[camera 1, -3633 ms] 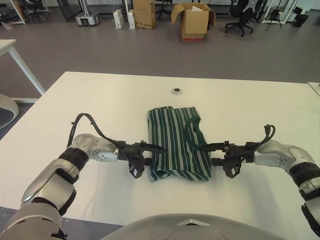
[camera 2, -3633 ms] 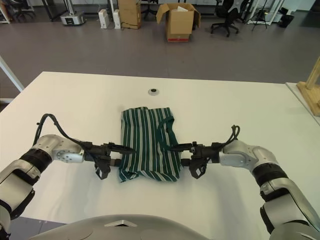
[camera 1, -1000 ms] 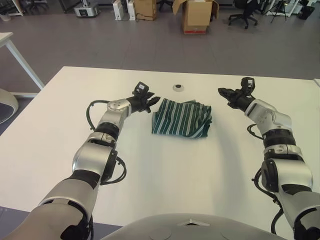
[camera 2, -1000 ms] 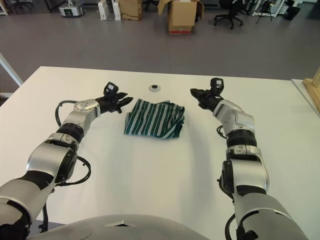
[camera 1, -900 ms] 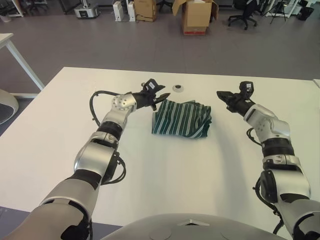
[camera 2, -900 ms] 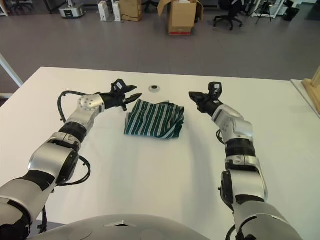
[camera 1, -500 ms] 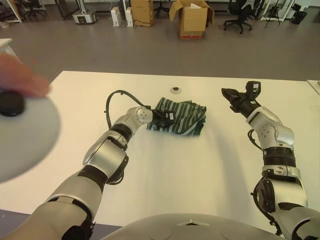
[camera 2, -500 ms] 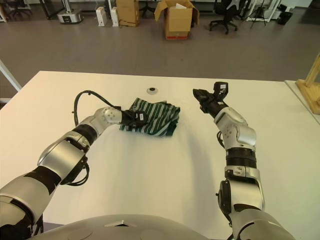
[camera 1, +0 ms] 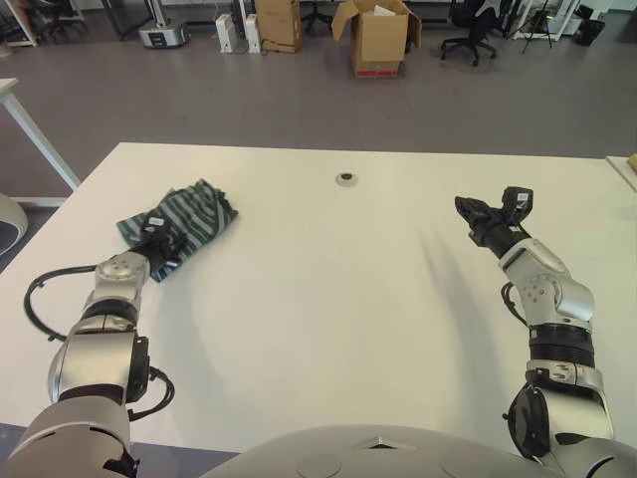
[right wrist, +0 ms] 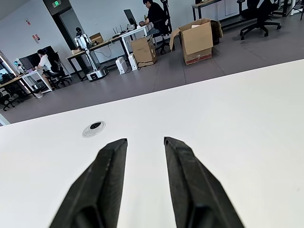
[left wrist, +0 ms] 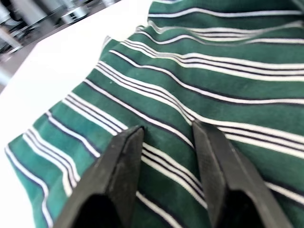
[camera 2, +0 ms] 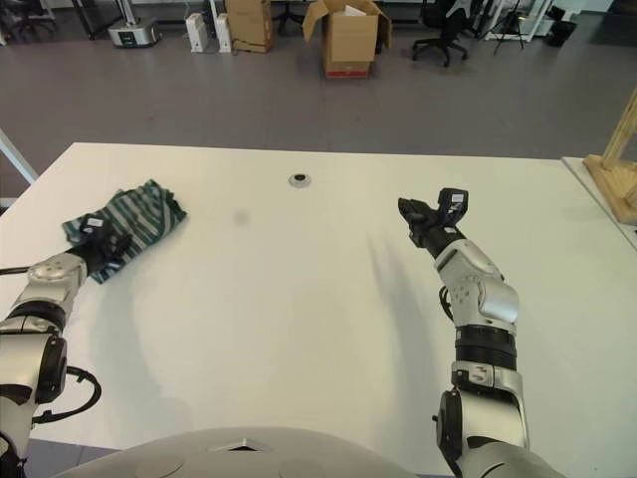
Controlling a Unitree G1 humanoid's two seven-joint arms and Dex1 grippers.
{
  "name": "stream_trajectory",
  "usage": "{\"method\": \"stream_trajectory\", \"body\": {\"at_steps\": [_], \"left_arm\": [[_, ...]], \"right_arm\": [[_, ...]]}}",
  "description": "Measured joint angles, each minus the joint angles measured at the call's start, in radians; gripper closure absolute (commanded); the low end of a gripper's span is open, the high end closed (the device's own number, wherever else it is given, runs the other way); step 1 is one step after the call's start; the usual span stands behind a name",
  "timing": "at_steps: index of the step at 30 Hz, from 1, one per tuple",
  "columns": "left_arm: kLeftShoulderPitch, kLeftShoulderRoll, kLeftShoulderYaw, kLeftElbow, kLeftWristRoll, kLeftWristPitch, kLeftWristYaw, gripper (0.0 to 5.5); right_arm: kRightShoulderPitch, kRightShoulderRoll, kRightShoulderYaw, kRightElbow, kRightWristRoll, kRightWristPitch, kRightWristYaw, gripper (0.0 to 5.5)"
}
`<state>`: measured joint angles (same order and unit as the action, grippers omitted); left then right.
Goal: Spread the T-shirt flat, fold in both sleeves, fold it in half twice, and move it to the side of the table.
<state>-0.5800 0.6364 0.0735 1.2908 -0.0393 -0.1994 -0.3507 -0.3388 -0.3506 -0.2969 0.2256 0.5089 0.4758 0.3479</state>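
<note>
The green T-shirt point(camera 1: 194, 212) with white stripes lies folded into a small bundle near the left edge of the white table point(camera 1: 328, 299). My left gripper point(camera 1: 167, 245) rests on the shirt's near corner. In the left wrist view its fingers point(left wrist: 124, 156) stand apart over flat striped cloth point(left wrist: 213, 71), so the left gripper point(left wrist: 166, 130) is open. My right gripper point(camera 1: 466, 207) hangs above the right part of the table, far from the shirt. It is open with nothing between its fingers, as the right wrist view shows point(right wrist: 145, 141).
A round cable grommet point(camera 1: 345, 179) sits in the tabletop near the far edge. Bare table stretches between the two arms. A wooden frame point(camera 2: 619, 164) stands past the right edge. Cardboard boxes point(camera 1: 378, 38) and chairs stand on the floor beyond.
The left arm has dragged the folded shirt from the middle of the table to its left side. The right gripper has risen and moved out to the right and stays open.
</note>
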Motion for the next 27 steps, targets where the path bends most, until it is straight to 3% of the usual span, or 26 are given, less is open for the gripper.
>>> {"method": "stream_trajectory", "body": {"at_steps": [4, 7, 10, 14, 17, 21, 27], "left_arm": [[0.049, -0.013, 0.070, -0.026, -0.037, -0.052, 0.080, 3.63], [0.050, -0.099, 0.190, -0.117, -0.191, -0.168, -0.071, 3.63], [-0.009, -0.147, 0.230, -0.360, -0.307, -0.196, -0.179, 3.63], [-0.050, -0.242, 0.152, -0.776, -0.366, -0.051, -0.181, 3.63], [0.001, -0.381, 0.012, -1.052, -0.340, 0.074, -0.103, 3.63], [0.135, -0.448, -0.060, -1.170, -0.306, 0.152, -0.069, 3.63], [0.125, -0.524, -0.054, -1.206, -0.262, 0.156, 0.038, 3.63]], "right_arm": [[0.003, 0.006, -0.002, -0.003, -0.002, -0.001, -0.004, 4.05], [0.013, 0.011, -0.010, -0.019, 0.000, -0.001, -0.010, 4.05], [0.011, 0.027, -0.043, -0.095, 0.035, 0.000, -0.036, 4.05], [-0.001, 0.050, -0.108, -0.214, 0.090, -0.001, -0.100, 4.05], [-0.020, 0.081, -0.100, -0.337, 0.113, -0.010, -0.158, 4.05], [-0.017, 0.103, -0.069, -0.394, 0.076, -0.034, -0.203, 4.05], [0.004, 0.129, 0.001, -0.387, -0.002, -0.101, -0.194, 4.05]]}}
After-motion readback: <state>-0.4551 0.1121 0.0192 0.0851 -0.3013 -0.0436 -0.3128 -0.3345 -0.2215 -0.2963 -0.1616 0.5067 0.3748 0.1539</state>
